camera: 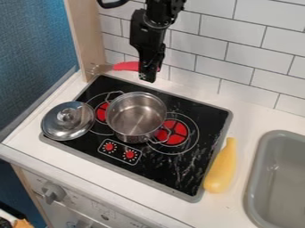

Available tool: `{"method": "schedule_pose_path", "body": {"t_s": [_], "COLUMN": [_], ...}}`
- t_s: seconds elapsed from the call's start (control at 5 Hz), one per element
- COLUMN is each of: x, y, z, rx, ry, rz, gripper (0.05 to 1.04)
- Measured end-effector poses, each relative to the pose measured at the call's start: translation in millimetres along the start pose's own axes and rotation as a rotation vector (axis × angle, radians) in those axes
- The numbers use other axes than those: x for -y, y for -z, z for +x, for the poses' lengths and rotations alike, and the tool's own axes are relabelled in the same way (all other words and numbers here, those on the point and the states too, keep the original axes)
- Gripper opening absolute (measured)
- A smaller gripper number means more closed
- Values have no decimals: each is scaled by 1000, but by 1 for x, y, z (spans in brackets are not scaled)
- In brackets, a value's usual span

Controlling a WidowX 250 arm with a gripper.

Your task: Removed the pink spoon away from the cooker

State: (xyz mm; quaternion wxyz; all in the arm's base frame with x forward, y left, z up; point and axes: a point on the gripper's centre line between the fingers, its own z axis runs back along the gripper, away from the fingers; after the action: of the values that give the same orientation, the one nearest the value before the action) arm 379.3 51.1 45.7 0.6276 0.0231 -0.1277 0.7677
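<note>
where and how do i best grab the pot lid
By the knob, probably from straight above: the lid lies knob up, and the knob stands proud of the smooth, rounded metal, so it offers a narrow part to close on, while the wide dome would likely slip.

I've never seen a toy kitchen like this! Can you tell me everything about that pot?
The pot is round, shiny silver and looks metal, with two looped wire handles on opposite sides. It stands upright and uncovered on the black cooker, partly hiding both red burners.
</note>
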Motion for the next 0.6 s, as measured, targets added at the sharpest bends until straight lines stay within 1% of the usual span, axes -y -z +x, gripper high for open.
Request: {"method": "schedule_pose_path", "body": {"t_s": [0.4, 0.6], "x": [14, 19], "y": [13, 21], "z": [-2, -5], "rx": [19, 11], "ry": [-35, -11], "rz": [0, 8], "gripper": [415, 415]}}
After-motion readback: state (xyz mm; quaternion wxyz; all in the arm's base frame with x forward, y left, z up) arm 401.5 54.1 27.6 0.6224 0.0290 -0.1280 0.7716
